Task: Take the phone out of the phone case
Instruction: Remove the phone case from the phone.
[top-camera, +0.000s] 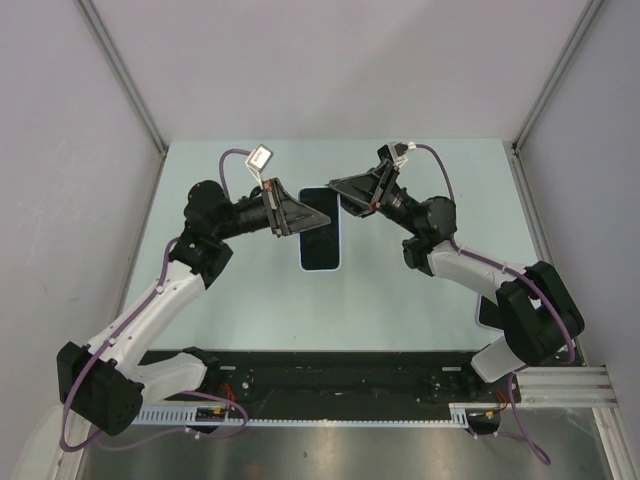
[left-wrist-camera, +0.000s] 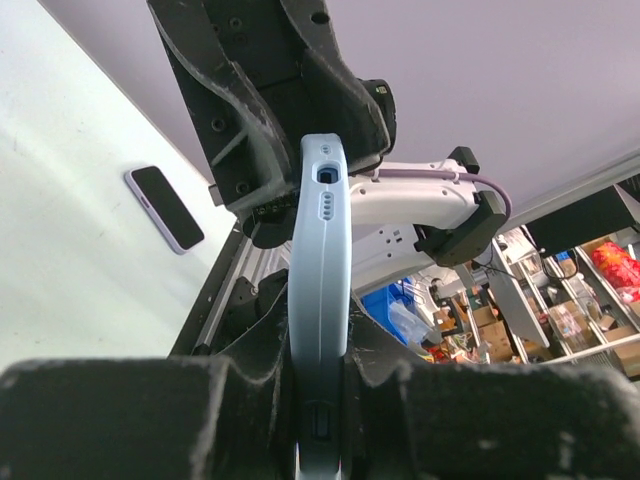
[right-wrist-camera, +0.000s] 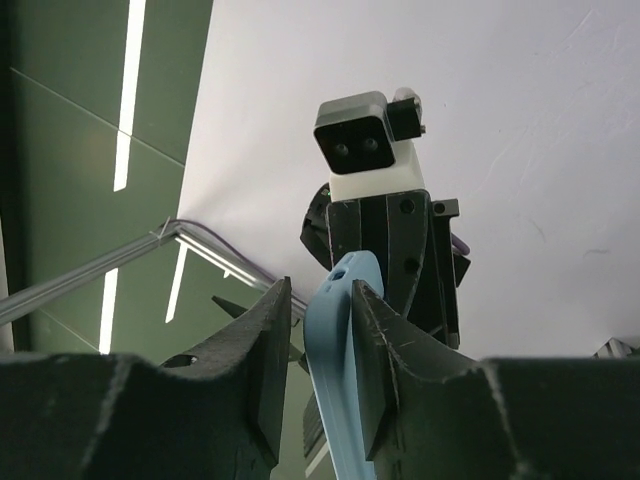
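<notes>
From above, my two arms meet over the middle of the counter (top-camera: 240, 300) with the phone case (top-camera: 320, 240) held up between them, its dark face framed in light blue. That view does not tell me whether anything sits inside it. My left wrist camera sees the case edge-on, with its port cutout and speaker holes. It shows my left end effector (left-wrist-camera: 320, 385) clamped on the near rim, pads tight on both sides. My right wrist camera shows my right end effector (right-wrist-camera: 320, 330) straddling the opposite rim with its fingers apart. One finger lies against the blue edge and the other has a thin gap beside it, so this is a loose bracket, not a pinch.

Only the left wrist view shows the phone (left-wrist-camera: 165, 208) plainly: dark screen up, lavender rim, lying flat on the counter, well apart from the case. From above, just a dark sliver of it peeks out beside my right arm.

The counter is pale mint green, with a black rail (top-camera: 330, 380) along its near edge. Plain grey walls (top-camera: 330, 60) and metal corner posts (top-camera: 125, 75) enclose it. The left wrist view catches cluttered shelves (left-wrist-camera: 590, 290) beyond, and the right wrist view looks up at ceiling light strips (right-wrist-camera: 125, 90).
</notes>
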